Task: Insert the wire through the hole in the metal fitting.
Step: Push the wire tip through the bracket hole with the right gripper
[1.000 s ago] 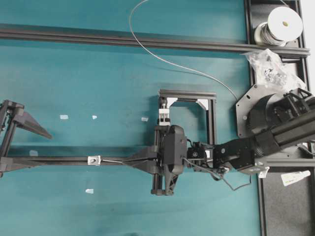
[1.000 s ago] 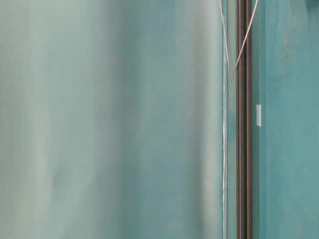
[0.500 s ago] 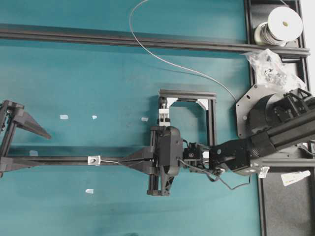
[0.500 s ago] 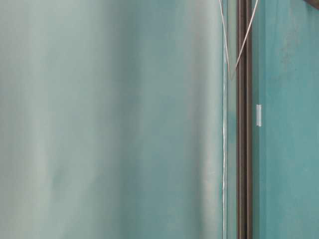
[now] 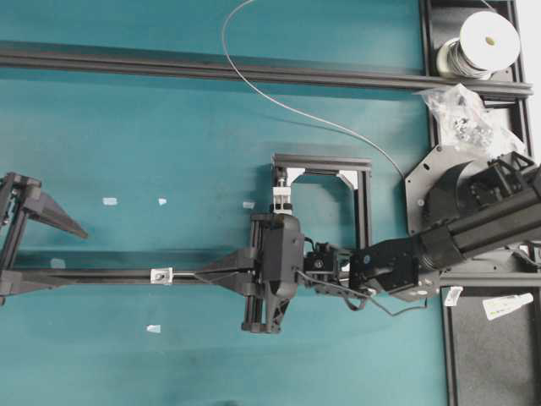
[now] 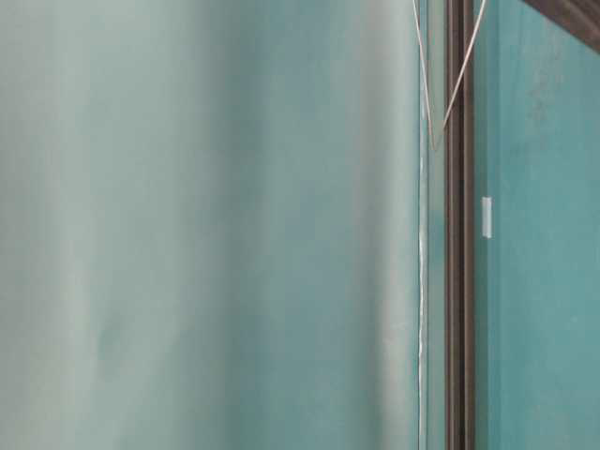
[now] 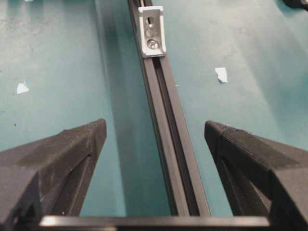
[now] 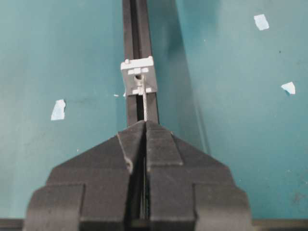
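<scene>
Teal matte table (image 5: pixel 127 127) carries one black slotted rail (image 8: pixel 137 53) bearing one square silvery metal fitting (image 8: pixel 138 77), where the right claw (image 8: pixel 145 126), clamped on the thin wire (image 8: pixel 142 103), meets its hole, left claw (image 7: pixel 154 132) spread wide, empty.

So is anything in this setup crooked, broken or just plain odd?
Nothing looks broken. The right hand pinches the wire, whose tip meets the hole in the metal fitting on the rail. A few pale tape scraps lie scattered on the teal table, a bit untidy.

Teal table (image 5: pixel 127 127) with rails and scraps.
Black rails (image 5: pixel 211 72) cross top and lower left; pale tape scraps (image 5: pixel 110 201) dot centre-left.
</scene>
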